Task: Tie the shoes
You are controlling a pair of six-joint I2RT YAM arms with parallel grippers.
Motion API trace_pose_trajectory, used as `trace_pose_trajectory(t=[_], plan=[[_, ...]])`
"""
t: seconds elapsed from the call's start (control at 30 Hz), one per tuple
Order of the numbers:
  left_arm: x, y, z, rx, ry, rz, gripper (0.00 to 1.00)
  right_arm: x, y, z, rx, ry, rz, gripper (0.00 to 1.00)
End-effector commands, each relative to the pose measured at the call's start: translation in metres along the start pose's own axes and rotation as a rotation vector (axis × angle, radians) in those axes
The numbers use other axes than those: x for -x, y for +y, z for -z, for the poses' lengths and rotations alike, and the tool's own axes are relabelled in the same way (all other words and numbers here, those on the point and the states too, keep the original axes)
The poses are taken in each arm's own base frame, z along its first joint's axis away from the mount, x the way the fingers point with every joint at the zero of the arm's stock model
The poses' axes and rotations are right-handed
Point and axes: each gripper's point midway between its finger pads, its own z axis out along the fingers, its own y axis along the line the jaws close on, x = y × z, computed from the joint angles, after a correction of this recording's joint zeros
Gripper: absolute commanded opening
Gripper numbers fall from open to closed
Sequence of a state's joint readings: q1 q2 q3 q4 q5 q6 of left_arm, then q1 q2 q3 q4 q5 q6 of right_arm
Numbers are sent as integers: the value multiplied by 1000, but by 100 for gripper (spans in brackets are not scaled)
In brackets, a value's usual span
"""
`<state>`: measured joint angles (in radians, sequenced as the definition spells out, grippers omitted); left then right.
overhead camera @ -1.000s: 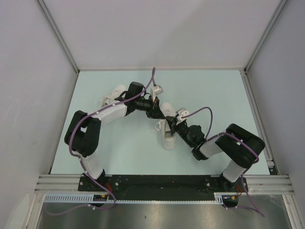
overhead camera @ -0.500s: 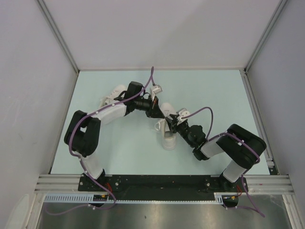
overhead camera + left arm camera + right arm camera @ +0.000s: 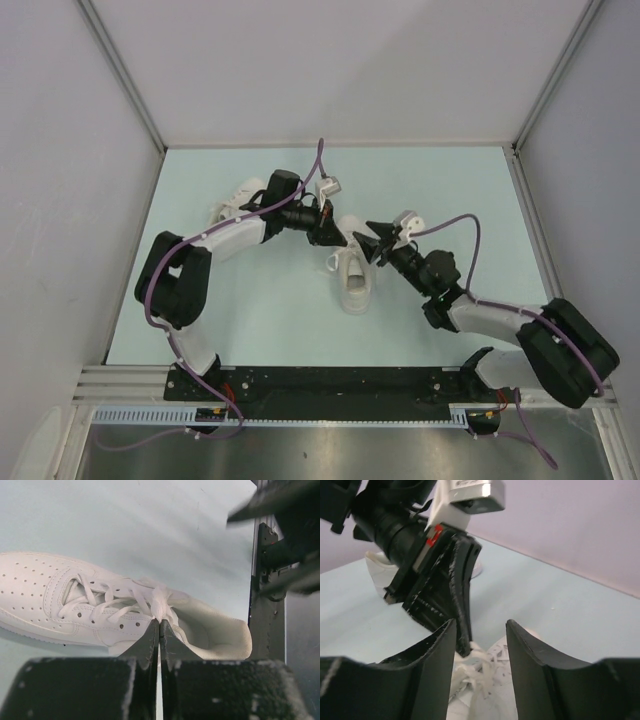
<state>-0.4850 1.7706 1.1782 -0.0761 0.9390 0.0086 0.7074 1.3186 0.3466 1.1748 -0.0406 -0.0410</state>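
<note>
So the right arm has swung its elbow way out to the right since a second ago. The right end effector (image 3: pixel 373 244) now sits just beside the far end of the near shoe (image 3: pixel 356 284), fingers spread with nothing between them. The left end effector (image 3: pixel 159 627) hasn't budged and stays pinched tight on the lace (image 3: pixel 161 600). That shoe sits mid-worktop (image 3: pixel 470 200); the other shoe (image 3: pixel 236 198) is behind the left arm.

Black joints and white shells on left arm (image 3: pixel 230 238) and right arm (image 3: pixel 490 315), purple cables (image 3: pixel 460 217), white wrist cameras (image 3: pixel 328 186), scuffed black wedge jaws, red marking (image 3: pixel 434 534)
</note>
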Motion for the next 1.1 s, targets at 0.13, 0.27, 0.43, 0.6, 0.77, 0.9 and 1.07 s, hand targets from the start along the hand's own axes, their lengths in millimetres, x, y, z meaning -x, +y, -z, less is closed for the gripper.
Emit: trace_pose_trajectory(t=[0.13,0.27,0.43,0.6,0.77,0.9,1.07], plan=[[16,-15,1,-70,-27,-131,0,1,-15,1,181,309,-314,45],[13,-15,0,-94,-13,-175,0,1,-8,0,329,385,-414,43],[16,-9,-2,-114,6,-271,1,-11,-1,-4,453,474,-473,37],[17,-3,-5,-129,21,-351,3,-18,-5,-16,469,507,-527,35],[22,-3,-6,-147,26,-386,4,-24,-5,-23,471,523,-525,34],[23,-3,-5,-153,29,-397,4,-31,-2,-27,484,545,-528,34],[25,-5,-4,-156,30,-421,4,-46,-2,-29,475,574,-494,33]])
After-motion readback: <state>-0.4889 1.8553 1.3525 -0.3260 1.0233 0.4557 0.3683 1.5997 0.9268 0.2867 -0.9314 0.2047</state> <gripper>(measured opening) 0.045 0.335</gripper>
